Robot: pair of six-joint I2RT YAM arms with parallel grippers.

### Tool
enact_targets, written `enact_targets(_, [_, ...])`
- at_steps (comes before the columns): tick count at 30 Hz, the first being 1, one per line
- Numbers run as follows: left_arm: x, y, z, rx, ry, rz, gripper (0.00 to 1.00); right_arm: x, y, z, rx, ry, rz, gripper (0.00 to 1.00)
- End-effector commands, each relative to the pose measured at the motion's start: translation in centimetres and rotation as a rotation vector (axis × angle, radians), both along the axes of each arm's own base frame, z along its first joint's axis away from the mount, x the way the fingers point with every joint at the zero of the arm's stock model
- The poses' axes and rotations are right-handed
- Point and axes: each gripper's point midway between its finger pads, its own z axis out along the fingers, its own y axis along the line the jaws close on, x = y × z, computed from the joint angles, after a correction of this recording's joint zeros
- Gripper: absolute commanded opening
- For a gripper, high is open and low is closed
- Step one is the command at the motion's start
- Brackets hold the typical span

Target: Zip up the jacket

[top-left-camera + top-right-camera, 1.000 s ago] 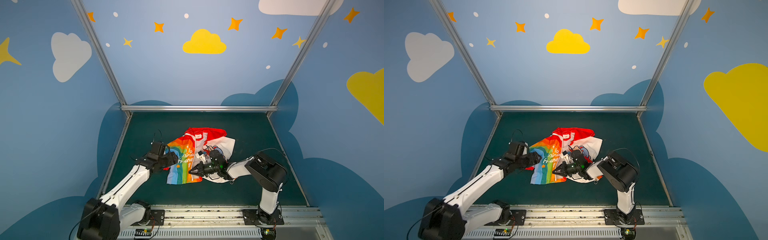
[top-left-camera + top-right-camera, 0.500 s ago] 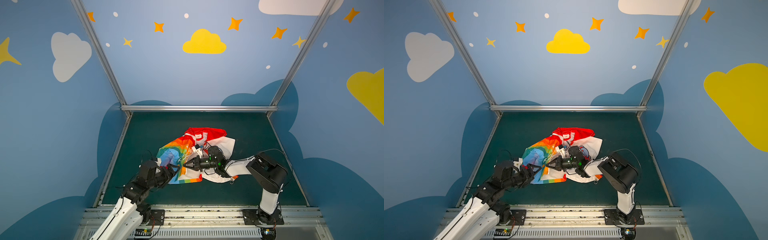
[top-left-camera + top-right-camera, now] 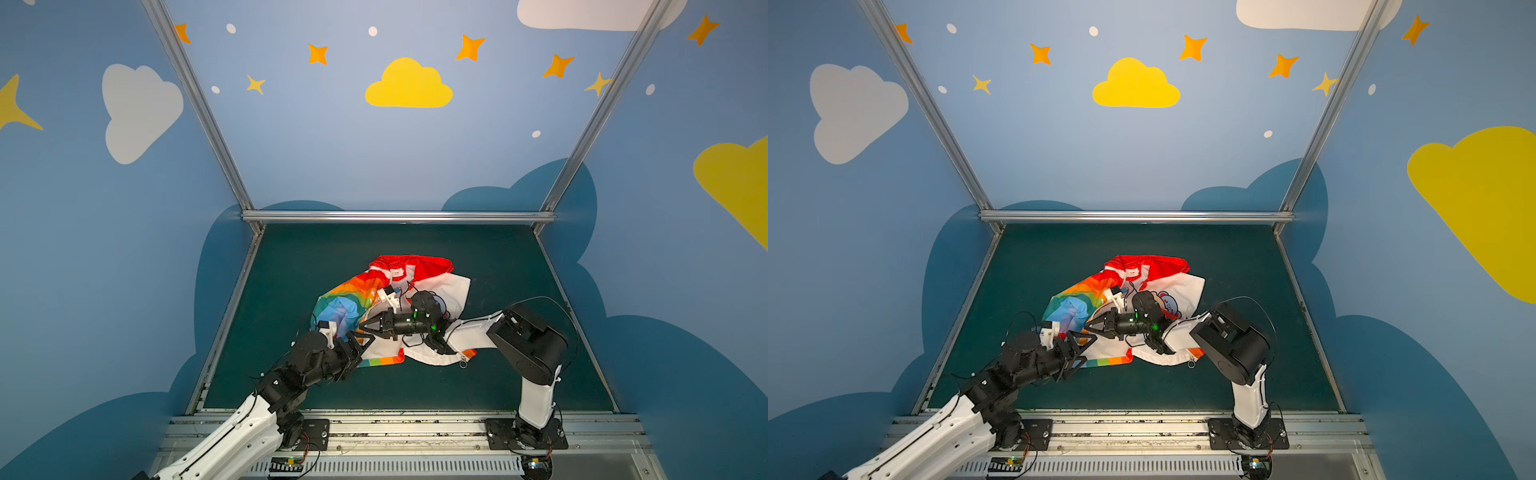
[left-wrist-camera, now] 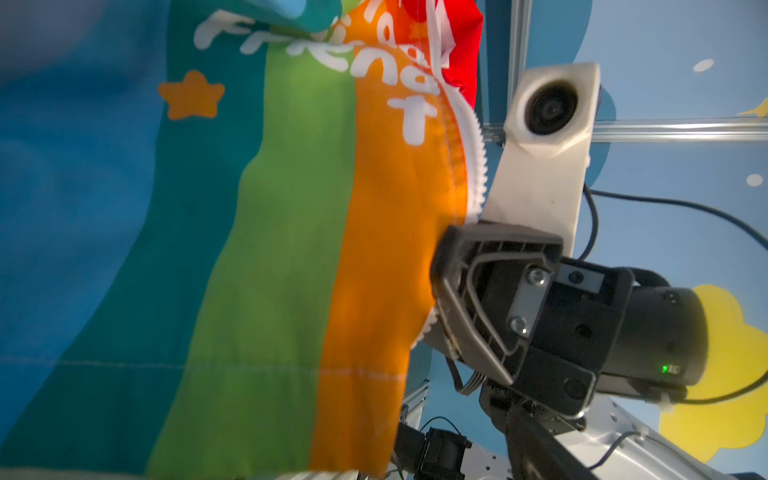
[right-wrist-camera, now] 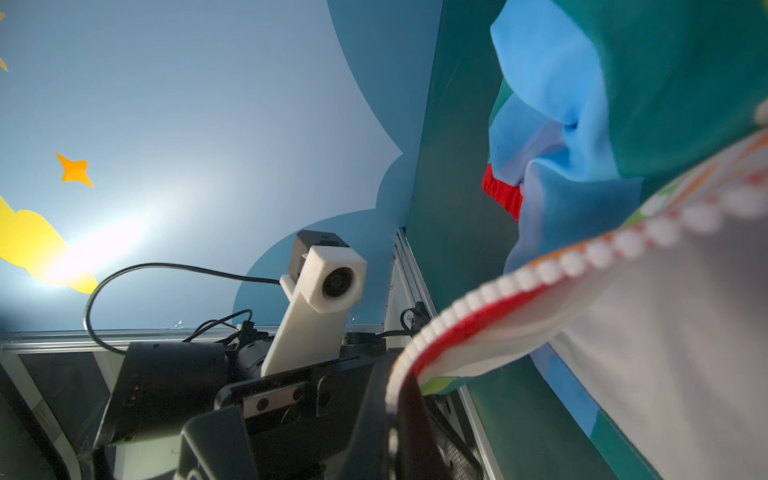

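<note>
1. Mat (image 3: 291, 270): jacket (image 3: 1075, 301) lies crumpled mid-mat, wide open; rainbow panel (image 3: 340, 305) on the left, white lining (image 3: 455, 291) face up on the right, red hood (image 3: 419, 264) at the far end
2. Right gripper (image 3: 365, 326): reaches across the middle, clamped tight on the rainbow panel's zip edge; left wrist view shows that panel lifted and hanging from it
3. Left gripper (image 3: 1086, 352): jaws spread, nothing between them that I can see; sits just beside the panel's bottom hem
4. Zip teeth (image 4: 475, 166): bare along the orange stripe (image 4: 395, 249); meshed with nothing
5. Ring pull (image 3: 462, 365): on the mat at the lining side's hem corner, apart from both grippers
6. Progress, my read: zipping not begun; halves unjoined; left to do: bring both bottom ends together, engage the zip at the hem, run the pull up to the hood
</note>
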Motion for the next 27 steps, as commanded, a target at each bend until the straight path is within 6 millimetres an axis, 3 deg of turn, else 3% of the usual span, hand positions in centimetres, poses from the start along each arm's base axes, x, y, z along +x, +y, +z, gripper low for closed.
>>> enact_targets(1, [2.3,0.3,2.2,-0.054,-0.11,0.105,0.92,0.1,0.4,0.9,0.041,-0.018,-0.003,0.0])
enact_targets(8, [4.0,1.2,1.8,-0.02,-0.158,0.196,0.76,-0.1,-0.2,0.5,0.033,-0.012,-0.015,0.0])
enact_targets(17, [3.7,3.3,0.9,-0.007,-0.155,0.286,0.53,0.3,-1.4,-0.2,0.009,-0.011,-0.064,0.0])
enact_targets(23, [3.3,4.2,-0.2,0.0,-0.132,0.316,0.12,0.5,-1.4,0.3,0.023,-0.017,-0.068,0.0])
enact_targets(25, [3.1,4.1,-0.7,0.006,-0.113,0.311,0.04,0.7,-1.2,0.8,0.042,-0.018,-0.067,0.0])
enact_targets(27, [3.0,3.9,-1.0,0.01,-0.103,0.296,0.03,0.8,-1.0,1.4,0.061,-0.02,-0.059,0.0])
